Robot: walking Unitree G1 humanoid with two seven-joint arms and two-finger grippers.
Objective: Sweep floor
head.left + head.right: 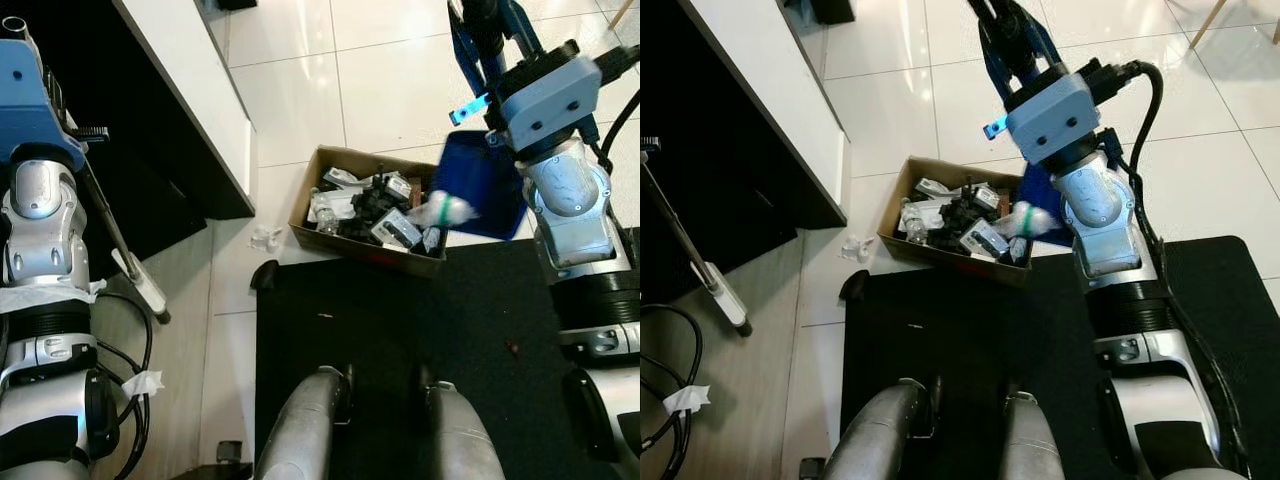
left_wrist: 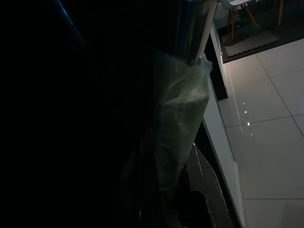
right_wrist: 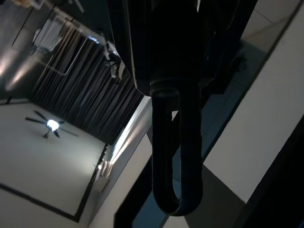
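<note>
**Now tipping the dustpan into the box**

Farthest left, the left arm stands by the dark cabinet with a broom handle slanting down past it to the floor; the left wrist view is very dark and shows a pole wrapped in plastic running along the pincer, so the left pincer seems to hold the broom, though I cannot tell how its fingers are set. A scrap of clear wrapper lies on the tiled floor just beside the box's left corner, near the edge of the black mat.

In the middle, the cardboard box sits on the floor at the mat's far edge, already holding a heap of wrappers and dark rubbish.

To the right, the right arm holds a blue dustpan tilted over the box's right end, and a pale wad is at its lip, seemingly dropping in. The right pincer is closed on the dustpan's handle, whose loop hangs in the right wrist view.

The step in hand looks like emptying the pan. Next, I judge, the pan should tilt steeper until empty, then go back down to the floor for the scrap by the box.
</note>
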